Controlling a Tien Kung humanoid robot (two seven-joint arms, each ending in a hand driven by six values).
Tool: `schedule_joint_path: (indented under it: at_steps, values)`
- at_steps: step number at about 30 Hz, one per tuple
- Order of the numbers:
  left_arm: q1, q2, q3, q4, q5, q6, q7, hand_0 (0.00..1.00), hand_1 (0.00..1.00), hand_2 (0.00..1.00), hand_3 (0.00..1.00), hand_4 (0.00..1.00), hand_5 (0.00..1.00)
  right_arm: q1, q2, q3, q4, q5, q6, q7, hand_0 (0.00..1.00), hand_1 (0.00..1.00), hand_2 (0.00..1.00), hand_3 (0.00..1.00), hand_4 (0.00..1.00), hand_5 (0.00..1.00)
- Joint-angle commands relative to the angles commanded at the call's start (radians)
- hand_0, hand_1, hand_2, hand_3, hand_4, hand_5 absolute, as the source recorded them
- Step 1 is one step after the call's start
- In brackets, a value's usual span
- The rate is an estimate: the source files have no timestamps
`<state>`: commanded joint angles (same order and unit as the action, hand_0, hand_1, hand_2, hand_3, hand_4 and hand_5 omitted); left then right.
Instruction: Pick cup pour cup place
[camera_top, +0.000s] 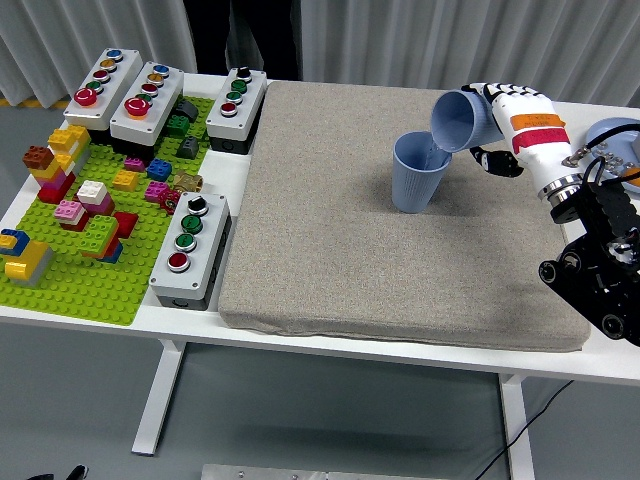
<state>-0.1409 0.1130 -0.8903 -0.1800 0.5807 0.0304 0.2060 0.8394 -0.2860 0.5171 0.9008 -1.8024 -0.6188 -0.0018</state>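
Right hand (500, 125) wrapped around a blue cup (460, 120), white fingers (505, 97) over its back and a dark thumb beneath, holding it tipped well over with the mouth down and to the left. Tilted so that the lip hangs just above the far rim of a second cup (418, 172), near enough that anything inside would fall straight in rather than onto the mat (330, 230); whether the two rims touch cannot be told, but liquid is running out. Second cup upright near the middle of the mat, open mouth up, apparently placed there as the receiver. Grey mat spread over the table (300, 335), likely there to steady the cups and catch spills. By the look of it the pour step in hand, with righting the cup and setting it down yet to do. Off to the left, well apart from the cups, a green brick board (80, 270) and several button boxes (190, 250), no part in this. No left arm in view. Behind the far edge, a person (240, 35) in dark clothes, hands not visible.
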Motion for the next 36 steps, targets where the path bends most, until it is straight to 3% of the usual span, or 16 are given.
schedule_joint_path:
  at_steps: [36]
  values:
    - [0.006,0.002,0.002,0.000,0.000,0.000,0.002,0.764,0.807,0.843,0.769,0.510,0.927,0.017,0.003,-0.029,0.012,-0.069,-0.004,-0.056,0.777,0.666,0.583,0.648,0.666,0.033]
